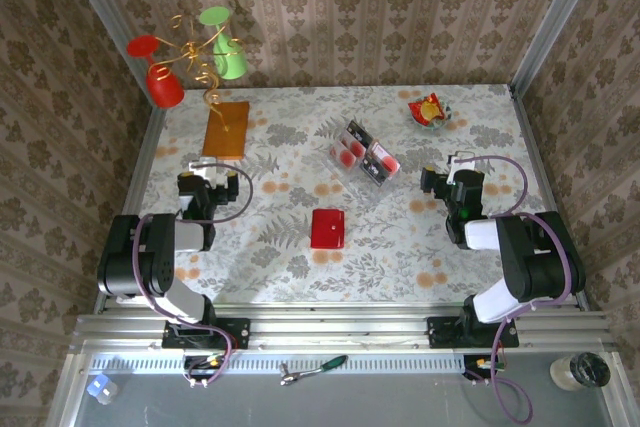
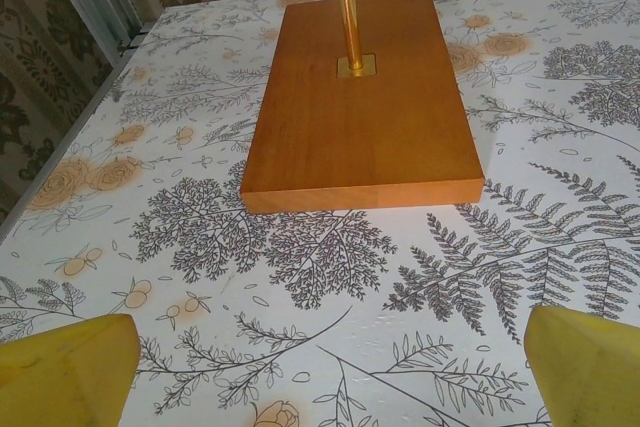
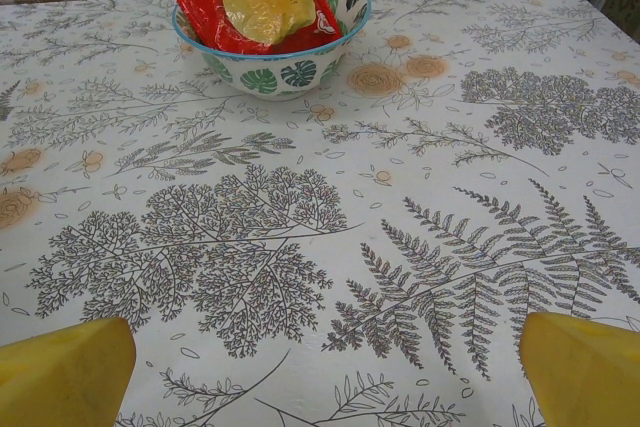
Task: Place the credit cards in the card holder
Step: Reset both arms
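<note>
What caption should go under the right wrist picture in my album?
The right end effector, open, above a fern-print table, facing a leaf-patterned bowl holding a red-yellow snack wrapper.

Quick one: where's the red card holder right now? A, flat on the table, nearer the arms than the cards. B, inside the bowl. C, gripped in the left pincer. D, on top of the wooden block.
A: the card holder lies flat on the table, apart from the cards, which sit farther back.
</note>
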You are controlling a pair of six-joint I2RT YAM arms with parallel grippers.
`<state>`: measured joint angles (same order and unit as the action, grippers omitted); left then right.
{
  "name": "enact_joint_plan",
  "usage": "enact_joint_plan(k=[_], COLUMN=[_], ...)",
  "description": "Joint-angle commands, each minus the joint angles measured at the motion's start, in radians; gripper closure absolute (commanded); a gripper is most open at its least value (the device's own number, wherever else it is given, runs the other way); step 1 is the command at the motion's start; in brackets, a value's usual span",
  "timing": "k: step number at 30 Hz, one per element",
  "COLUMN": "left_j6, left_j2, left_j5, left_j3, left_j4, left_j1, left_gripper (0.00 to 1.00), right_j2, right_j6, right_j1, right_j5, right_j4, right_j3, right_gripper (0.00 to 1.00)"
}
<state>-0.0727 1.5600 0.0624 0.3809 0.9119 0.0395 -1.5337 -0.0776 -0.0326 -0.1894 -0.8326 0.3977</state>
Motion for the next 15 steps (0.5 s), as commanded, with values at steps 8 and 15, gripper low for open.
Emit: enact_joint_plan(k=[8,15], left_j6=[-0.013,-0.013], left_j2=[-0.003,-0.004], left_j5=[-0.014,-0.013], left_j3=[0.003,0.002], left_j4=[0.024,0.023], left_j1=[0.003,0.003], left_gripper=[0.00,0.00], right_j2=[-0.001,0.005], right_j6=[0.018,0.019], right_j1=[-0.001,0.000], right_j5=[0.006,0.014], right_j4=[-0.026,-0.040], right_j3=[0.010,0.000], right_gripper=[0.00,0.00])
